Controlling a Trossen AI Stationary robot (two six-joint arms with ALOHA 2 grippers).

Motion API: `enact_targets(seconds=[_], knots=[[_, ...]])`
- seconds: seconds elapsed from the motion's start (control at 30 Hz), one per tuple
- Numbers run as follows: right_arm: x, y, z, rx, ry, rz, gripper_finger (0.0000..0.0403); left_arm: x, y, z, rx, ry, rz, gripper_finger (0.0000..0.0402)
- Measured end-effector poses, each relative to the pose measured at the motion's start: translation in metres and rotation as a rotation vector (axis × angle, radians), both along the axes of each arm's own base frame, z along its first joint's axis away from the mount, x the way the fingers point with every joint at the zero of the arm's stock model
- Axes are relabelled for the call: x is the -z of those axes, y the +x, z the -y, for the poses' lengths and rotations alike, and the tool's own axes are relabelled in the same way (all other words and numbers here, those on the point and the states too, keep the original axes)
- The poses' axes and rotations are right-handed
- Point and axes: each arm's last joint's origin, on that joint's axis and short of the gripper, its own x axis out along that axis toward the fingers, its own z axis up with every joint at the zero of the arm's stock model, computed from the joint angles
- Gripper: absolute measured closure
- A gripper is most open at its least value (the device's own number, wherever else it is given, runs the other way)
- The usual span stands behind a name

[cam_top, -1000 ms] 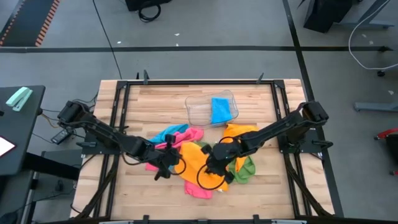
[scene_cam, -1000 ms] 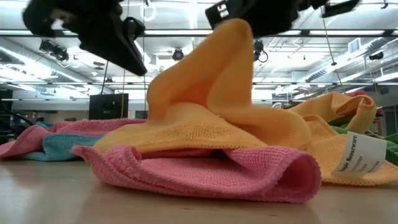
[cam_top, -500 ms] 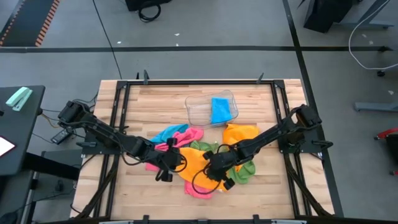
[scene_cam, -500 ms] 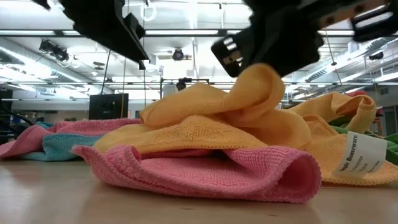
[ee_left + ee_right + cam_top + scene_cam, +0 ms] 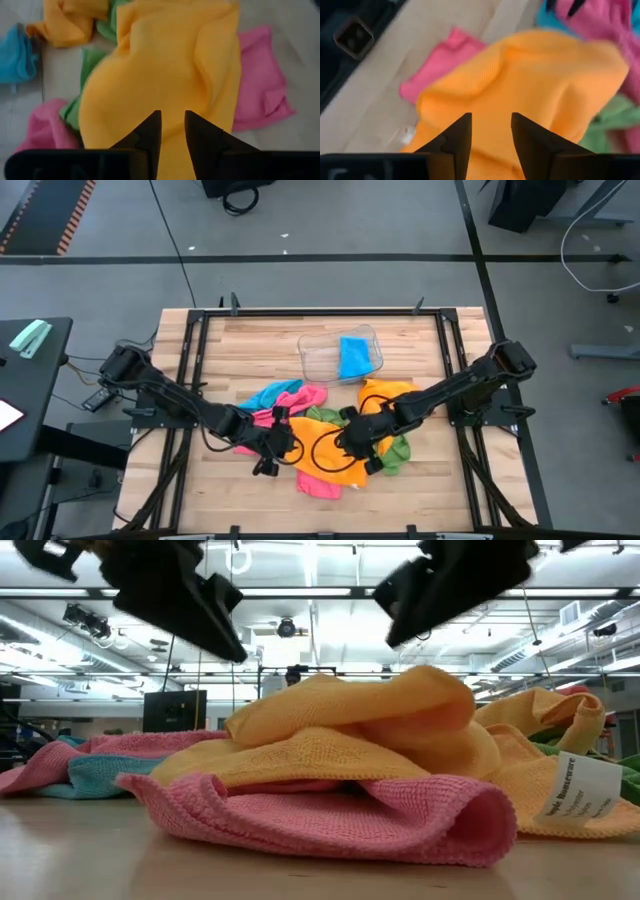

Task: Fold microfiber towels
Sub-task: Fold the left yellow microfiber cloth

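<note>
1. Your left gripper [image 5: 268, 452] and right gripper [image 5: 352, 442] hover at lower centre of the high view, each with a clear gap between its fingers and nothing held.
2. The orange towel [image 5: 318, 448] lies bunched between them, on top of the pink towel [image 5: 330, 815].
3. You look to be between grasps: next, take two edges and spread it flat.
4. It is rumpled, thick and soft, and not yet folded.

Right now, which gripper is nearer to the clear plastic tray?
Right. The right gripper hovers just below the clear plastic tray, over the orange towel; the left gripper is farther left.
</note>
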Motion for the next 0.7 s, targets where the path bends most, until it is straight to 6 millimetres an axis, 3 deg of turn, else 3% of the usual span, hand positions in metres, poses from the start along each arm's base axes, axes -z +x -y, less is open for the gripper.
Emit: enact_targets(seconds=[0.17,0.33,0.47,0.7], knots=[[0.019,-0.008,-0.010,-0.001,-0.070,-0.076,0.0249,0.014,0.006,0.002,0.009,0.025,-0.026,0.0285],[0.029,-0.017,-0.007,0.034,-0.142,-0.134,0.0253,0.022,0.008,-0.001,0.040,0.084,-0.070,0.0285],[0.032,-0.024,-0.003,0.102,-0.256,-0.171,0.0261,0.024,0.005,0.000,0.117,0.167,-0.093,0.0288],[0.032,-0.031,-0.013,0.059,-0.392,-0.133,0.0273,0.025,0.001,0.001,0.139,0.320,-0.108,0.0270]])
